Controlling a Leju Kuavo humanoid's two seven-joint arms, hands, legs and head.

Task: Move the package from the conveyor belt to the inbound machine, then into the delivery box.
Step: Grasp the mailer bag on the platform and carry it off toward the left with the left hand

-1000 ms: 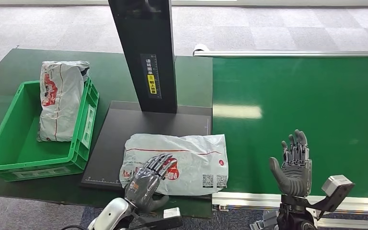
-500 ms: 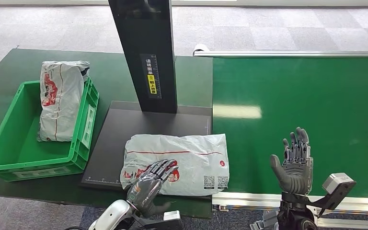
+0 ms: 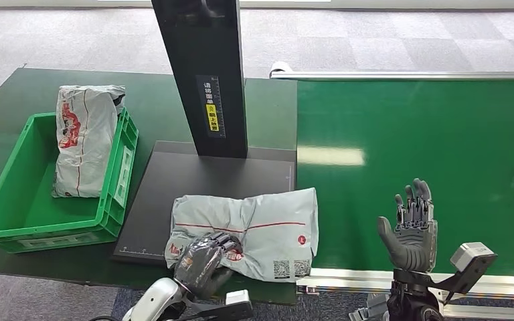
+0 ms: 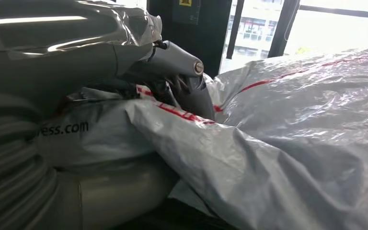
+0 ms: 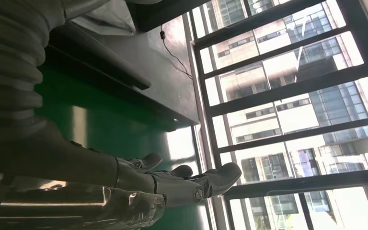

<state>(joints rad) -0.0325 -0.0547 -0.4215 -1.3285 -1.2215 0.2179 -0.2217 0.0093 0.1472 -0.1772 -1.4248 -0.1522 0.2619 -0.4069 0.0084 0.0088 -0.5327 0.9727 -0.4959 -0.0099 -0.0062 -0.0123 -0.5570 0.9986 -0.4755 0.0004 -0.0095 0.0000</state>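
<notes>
The soft grey plastic package (image 3: 251, 231) lies on the flat black inbound machine (image 3: 201, 175), one end poking over the green conveyor belt (image 3: 415, 147). The left hand (image 3: 201, 263) has its fingers curled into the near corner — gripping it. Next, I think, comes a lift and carry to the green plastic delivery box (image 3: 13, 221). The right hand (image 3: 411, 227) is held up with its fingers apart, holding nothing.

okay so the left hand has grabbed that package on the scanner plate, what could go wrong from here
The left hand grips only the near corner of the package, bunching the slippery plastic, so the bag could slip out or sag and drag when lifted. The green box already holds another package leaning over its rim, which could block the drop.
</notes>
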